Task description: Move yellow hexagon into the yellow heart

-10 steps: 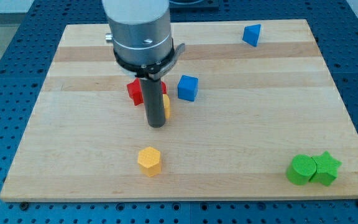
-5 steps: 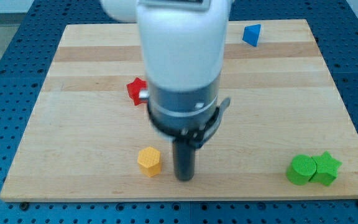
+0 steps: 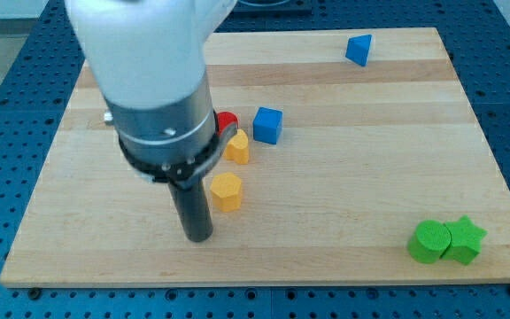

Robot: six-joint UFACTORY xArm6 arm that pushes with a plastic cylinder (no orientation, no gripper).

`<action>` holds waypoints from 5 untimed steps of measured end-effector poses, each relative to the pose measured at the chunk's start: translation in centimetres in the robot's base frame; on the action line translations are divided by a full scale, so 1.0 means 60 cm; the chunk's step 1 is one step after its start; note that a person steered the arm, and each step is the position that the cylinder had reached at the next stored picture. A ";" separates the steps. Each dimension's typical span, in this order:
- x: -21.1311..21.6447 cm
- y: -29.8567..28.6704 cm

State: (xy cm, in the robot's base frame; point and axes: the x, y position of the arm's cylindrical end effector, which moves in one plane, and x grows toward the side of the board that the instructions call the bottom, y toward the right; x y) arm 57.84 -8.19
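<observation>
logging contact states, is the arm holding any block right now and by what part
Nothing is held; the arm only has a rod. My tip sits just below-left of the yellow hexagon, close to it; the yellow heart lies just above.

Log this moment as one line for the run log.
my tip below-left of yellow hexagon | hexagon just below yellow heart, small gap | task not done

I found nothing to read: no letters, numbers, labels or brand marks showed on the blocks, the bench (image 3: 343,186) or the arm (image 3: 153,97).
</observation>
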 end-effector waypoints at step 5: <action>-0.007 0.005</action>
State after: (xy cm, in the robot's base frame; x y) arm 57.40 -7.91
